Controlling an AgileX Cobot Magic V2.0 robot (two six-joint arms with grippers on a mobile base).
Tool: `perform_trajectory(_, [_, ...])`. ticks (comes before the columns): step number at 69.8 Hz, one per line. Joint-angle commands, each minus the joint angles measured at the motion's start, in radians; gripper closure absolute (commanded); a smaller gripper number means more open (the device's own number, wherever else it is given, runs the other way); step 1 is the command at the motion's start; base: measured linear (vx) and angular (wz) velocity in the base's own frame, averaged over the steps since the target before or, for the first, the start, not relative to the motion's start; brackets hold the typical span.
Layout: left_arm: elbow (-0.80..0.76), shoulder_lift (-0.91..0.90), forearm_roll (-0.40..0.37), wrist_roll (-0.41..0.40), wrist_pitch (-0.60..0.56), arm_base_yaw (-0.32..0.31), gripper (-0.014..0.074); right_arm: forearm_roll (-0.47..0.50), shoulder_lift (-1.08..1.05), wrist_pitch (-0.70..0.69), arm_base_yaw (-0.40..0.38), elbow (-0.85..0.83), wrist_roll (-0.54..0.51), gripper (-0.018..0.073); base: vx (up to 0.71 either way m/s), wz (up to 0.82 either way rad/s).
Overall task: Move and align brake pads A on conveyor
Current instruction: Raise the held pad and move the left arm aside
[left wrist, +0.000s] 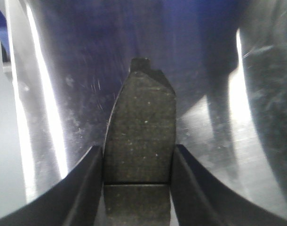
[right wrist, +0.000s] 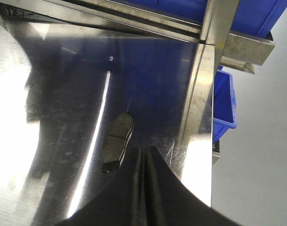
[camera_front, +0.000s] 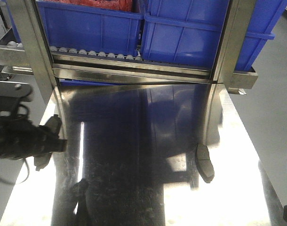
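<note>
On the steel worktop (camera_front: 237,155), a roller conveyor in view behind it, the left hand (left wrist: 137,149) was clamped across the long edges of one brake pad (left wrist: 141,108), probably stiff, dense and best gripped there. The right hand (right wrist: 144,157), closed and empty, hung near a second pad (right wrist: 117,140) lying flat.

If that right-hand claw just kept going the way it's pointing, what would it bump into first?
Probably the bare steel tabletop. The right gripper, jaws closed, aims just beside the lying brake pad, so it likely misses it, though depth is hard to judge.
</note>
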Motion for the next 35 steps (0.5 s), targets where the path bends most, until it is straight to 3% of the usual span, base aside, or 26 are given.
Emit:
perform_trajectory(1, [0.036, -0.148, 0.018, -0.001, -0.099, -0.002, 0.0541, -0.009, 0.008, -0.071, -0.001, -0.026, -0.013, 0.0566, 0.00, 0.00])
perform_trajectory(35, [0.343, -0.659, 0.026, -0.001, -0.210, -0.002, 0.0540, -0.009, 0.008, -0.071, -0.001, -0.026, -0.013, 0.0566, 0.00, 0.00])
